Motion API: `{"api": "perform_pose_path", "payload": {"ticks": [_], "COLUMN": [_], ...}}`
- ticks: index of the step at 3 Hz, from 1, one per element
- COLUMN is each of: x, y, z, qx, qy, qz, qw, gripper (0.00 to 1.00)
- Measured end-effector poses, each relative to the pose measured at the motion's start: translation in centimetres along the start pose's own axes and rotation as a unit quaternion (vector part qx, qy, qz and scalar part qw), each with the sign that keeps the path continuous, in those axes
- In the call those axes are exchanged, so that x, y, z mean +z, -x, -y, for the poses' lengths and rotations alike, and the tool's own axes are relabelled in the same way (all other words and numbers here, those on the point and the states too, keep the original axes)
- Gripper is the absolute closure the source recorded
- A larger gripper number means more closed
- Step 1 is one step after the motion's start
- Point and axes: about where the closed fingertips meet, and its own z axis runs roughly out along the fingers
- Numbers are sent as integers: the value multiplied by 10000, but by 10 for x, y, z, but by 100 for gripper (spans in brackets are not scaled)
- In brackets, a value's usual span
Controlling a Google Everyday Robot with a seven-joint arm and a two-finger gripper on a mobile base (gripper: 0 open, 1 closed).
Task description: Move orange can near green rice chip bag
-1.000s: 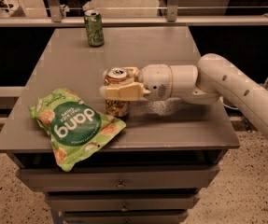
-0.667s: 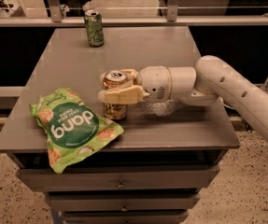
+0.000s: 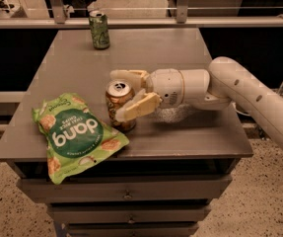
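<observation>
The orange can point(image 3: 117, 98) stands upright on the grey table point(image 3: 190, 137), just right of the green rice chip bag point(image 3: 74, 135), which lies flat at the front left. The can's base nearly touches the bag's right edge. My gripper point(image 3: 115, 96) reaches in from the right at can height. Its fingers are spread open around the can, one finger point(image 3: 128, 75) behind it and one point(image 3: 137, 107) in front of it. The white arm point(image 3: 244, 95) extends to the right.
A green can point(image 3: 99, 29) stands upright at the back of the table, left of centre. A metal rail point(image 3: 141, 21) runs behind the table. Drawers point(image 3: 126, 194) sit below the front edge.
The can has moved slightly left and forward toward the bag. The fingers, earlier closed on the can, have spread apart, and the rear finger now shows behind it.
</observation>
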Motion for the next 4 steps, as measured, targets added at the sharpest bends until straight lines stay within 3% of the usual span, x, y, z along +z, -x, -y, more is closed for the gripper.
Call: {"api": "perform_pose_path", "payload": {"ticks": [1, 2, 3, 4], "x": [-13, -48, -98, -118], "y": [11, 36, 73, 102], "z": [-1, 4, 16, 21], "qx": [-251, -585, -899, -1188], "qy": [22, -165, -535, -783], "qz": [-193, -737, -1235, -1171], "qw": [9995, 9954, 9868, 9829], "gripper": [0, 0, 0, 0]}}
